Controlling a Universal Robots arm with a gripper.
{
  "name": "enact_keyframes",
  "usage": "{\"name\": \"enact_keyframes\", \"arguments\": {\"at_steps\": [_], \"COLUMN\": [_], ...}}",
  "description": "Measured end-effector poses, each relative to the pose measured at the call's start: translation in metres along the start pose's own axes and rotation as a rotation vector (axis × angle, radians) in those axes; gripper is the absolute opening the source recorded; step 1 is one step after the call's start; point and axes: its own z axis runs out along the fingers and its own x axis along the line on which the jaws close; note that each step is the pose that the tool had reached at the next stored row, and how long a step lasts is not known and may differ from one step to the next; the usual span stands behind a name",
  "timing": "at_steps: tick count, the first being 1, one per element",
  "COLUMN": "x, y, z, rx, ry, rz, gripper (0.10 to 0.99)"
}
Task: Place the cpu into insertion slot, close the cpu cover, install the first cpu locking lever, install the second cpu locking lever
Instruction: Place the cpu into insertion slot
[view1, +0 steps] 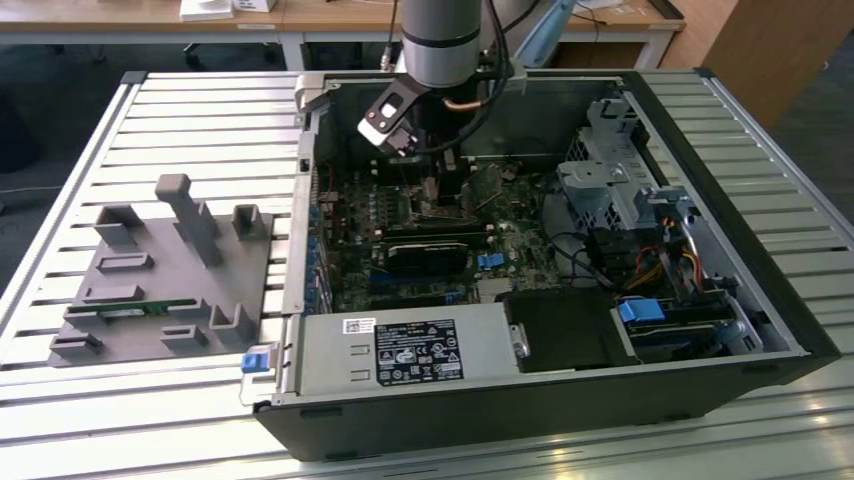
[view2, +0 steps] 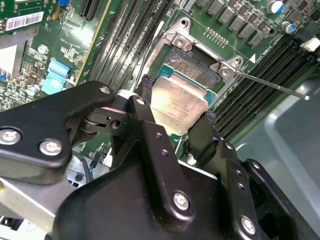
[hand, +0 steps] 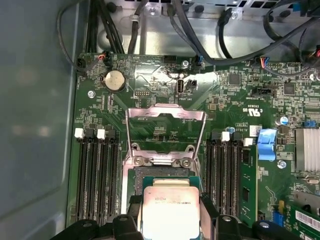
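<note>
My gripper (view2: 178, 100) is shut on the cpu (view2: 175, 107), a silver-grey square chip, with one black finger on each of two opposite edges. The chip hangs partly over the insertion slot (view2: 192, 62), whose dark pin field shows beyond it; I cannot tell if they touch. In the first wrist view the cpu (hand: 170, 210) sits between the fingers of the gripper (hand: 170, 202), just short of the insertion slot (hand: 162, 173). The cpu cover (hand: 165, 114) stands swung open behind the socket. A thin locking lever (view2: 272, 86) sticks out unlatched. In the exterior view the gripper (view1: 434, 185) reaches down into the case.
Long black memory slots (hand: 97, 170) flank the socket on both sides. A blue connector (hand: 266, 144) and a black card (view1: 427, 255) lie nearby. Case walls, drive cage (view1: 607, 185) and cables (hand: 200, 30) hem the board. A grey fixture (view1: 160, 270) sits at the exterior view's left.
</note>
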Motion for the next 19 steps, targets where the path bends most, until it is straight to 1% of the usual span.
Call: {"name": "enact_keyframes", "arguments": {"at_steps": [10,14,19], "x": [0.0013,0.0018,0.0031], "y": [-0.0008,-0.0011,-0.0015], "z": [0.0091,0.0123,0.0167], "rx": [0.0,0.0,0.0], "ry": [-0.0052,-0.0119,-0.0153], "rz": [0.002,0.002,0.001], "gripper": [0.541,0.541,0.541]}}
